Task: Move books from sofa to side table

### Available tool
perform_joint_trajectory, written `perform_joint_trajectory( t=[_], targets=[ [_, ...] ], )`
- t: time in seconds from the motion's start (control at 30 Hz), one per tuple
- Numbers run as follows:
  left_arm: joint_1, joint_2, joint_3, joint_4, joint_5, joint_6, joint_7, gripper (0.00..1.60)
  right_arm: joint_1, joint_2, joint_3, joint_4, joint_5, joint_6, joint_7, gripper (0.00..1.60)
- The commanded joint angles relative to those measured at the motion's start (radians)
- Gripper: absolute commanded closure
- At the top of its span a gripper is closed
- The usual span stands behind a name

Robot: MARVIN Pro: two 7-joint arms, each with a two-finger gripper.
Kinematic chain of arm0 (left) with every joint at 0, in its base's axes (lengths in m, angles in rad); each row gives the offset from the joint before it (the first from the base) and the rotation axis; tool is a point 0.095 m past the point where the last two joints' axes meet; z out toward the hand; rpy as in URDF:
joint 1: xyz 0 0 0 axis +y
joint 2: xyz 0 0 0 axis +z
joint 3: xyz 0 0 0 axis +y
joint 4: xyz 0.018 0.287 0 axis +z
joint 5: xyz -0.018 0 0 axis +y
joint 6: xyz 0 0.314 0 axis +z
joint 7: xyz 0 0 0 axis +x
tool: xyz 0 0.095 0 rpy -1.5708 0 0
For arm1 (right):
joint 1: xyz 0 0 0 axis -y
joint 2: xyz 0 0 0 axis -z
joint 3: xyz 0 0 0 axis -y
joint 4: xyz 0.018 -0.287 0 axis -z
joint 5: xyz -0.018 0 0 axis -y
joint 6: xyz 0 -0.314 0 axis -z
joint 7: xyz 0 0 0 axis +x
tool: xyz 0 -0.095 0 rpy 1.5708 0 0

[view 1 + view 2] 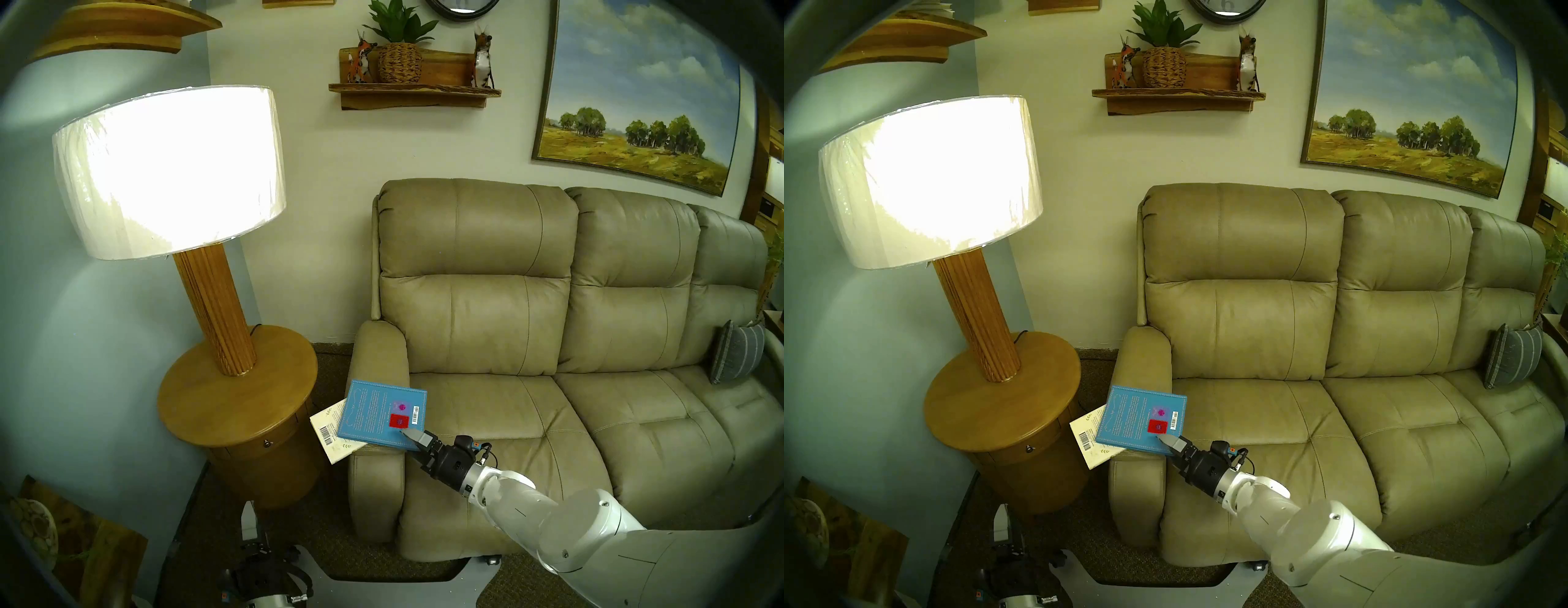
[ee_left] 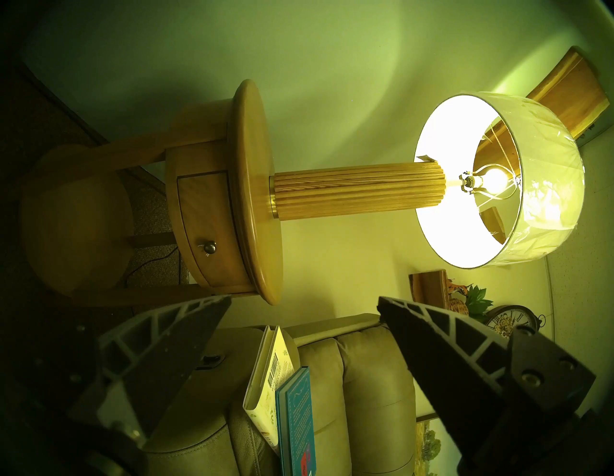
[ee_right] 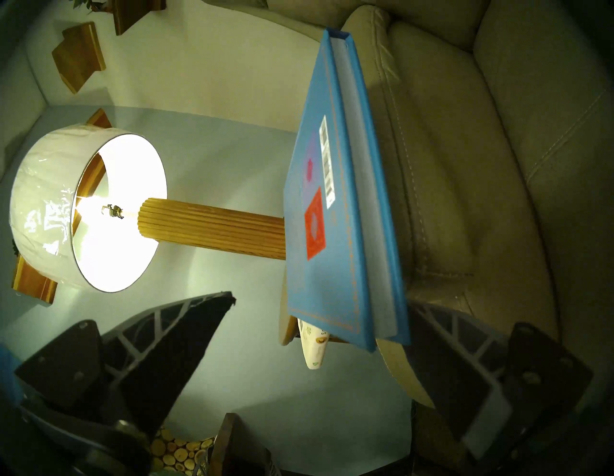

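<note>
The light-blue hardcover [image 1: 377, 414] lies on top of the cream paperback [image 1: 329, 433] on the sofa's [image 1: 509, 297] left armrest. Both books overhang towards the round wooden side table [image 1: 229, 395]. My right gripper [image 1: 409, 437] is open at the blue book's near right corner, with one finger above the cover and one below. In the right wrist view the blue book [image 3: 325, 199] sits between the spread fingers [image 3: 186, 332], with the paperback [image 3: 312, 345] under it. My left gripper [image 2: 304, 300] is open and empty, low by the table's front.
A tall lit lamp [image 1: 169, 170] with a ribbed wooden post stands on the back of the side table. A grey striped pillow [image 1: 736, 352] leans at the sofa's far right. Wooden wall shelves [image 1: 413, 91] hang above. The floor is carpeted between the table and the armrest.
</note>
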Motion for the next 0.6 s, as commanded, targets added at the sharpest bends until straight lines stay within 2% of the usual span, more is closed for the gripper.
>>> perform_joint_trajectory(
  t=[0.0, 0.17, 0.2, 0.23, 0.27, 0.3, 0.33, 0.4, 0.43, 0.53, 0.57],
  targets=[
    [0.000, -0.001, -0.001, -0.009, -0.001, 0.001, -0.008, 0.00, 0.029, 0.002, 0.025, 0.007, 0.024, 0.005, 0.005, 0.00],
    [0.000, -0.001, -0.001, -0.009, -0.001, 0.001, -0.008, 0.00, 0.033, 0.006, 0.029, 0.018, 0.018, 0.019, -0.001, 0.00],
    [0.000, -0.001, -0.001, -0.009, -0.001, 0.001, -0.008, 0.00, 0.031, 0.004, 0.031, 0.017, 0.018, 0.015, -0.010, 0.11],
    [0.000, -0.001, -0.001, -0.009, -0.001, 0.001, -0.008, 0.00, 0.031, 0.004, 0.033, 0.018, 0.018, 0.016, -0.011, 0.31],
    [0.000, -0.001, -0.001, -0.009, -0.001, 0.001, -0.008, 0.00, 0.031, 0.004, 0.033, 0.018, 0.018, 0.016, -0.011, 0.31],
    [0.000, -0.001, -0.001, -0.009, -0.001, 0.001, -0.008, 0.00, 0.035, 0.012, 0.042, 0.029, 0.023, 0.051, -0.003, 0.81],
    [0.000, -0.001, -0.001, -0.009, -0.001, 0.001, -0.008, 0.00, 0.032, 0.009, 0.045, 0.022, 0.024, 0.037, -0.012, 0.83],
    [0.000, -0.001, -0.001, -0.009, -0.001, 0.001, -0.008, 0.00, 0.033, 0.018, 0.052, 0.025, 0.027, 0.056, -0.001, 0.88],
    [0.000, -0.001, -0.001, -0.009, -0.001, 0.001, -0.008, 0.00, 0.031, 0.019, 0.055, 0.021, 0.028, 0.050, -0.004, 1.02],
    [0.000, -0.001, -0.001, -0.009, -0.001, 0.001, -0.008, 0.00, 0.024, 0.026, 0.058, 0.014, 0.024, 0.042, 0.010, 1.20],
    [0.000, -0.001, -0.001, -0.009, -0.001, 0.001, -0.008, 0.00, 0.021, 0.027, 0.057, 0.013, 0.023, 0.038, 0.015, 1.39]
  ],
)
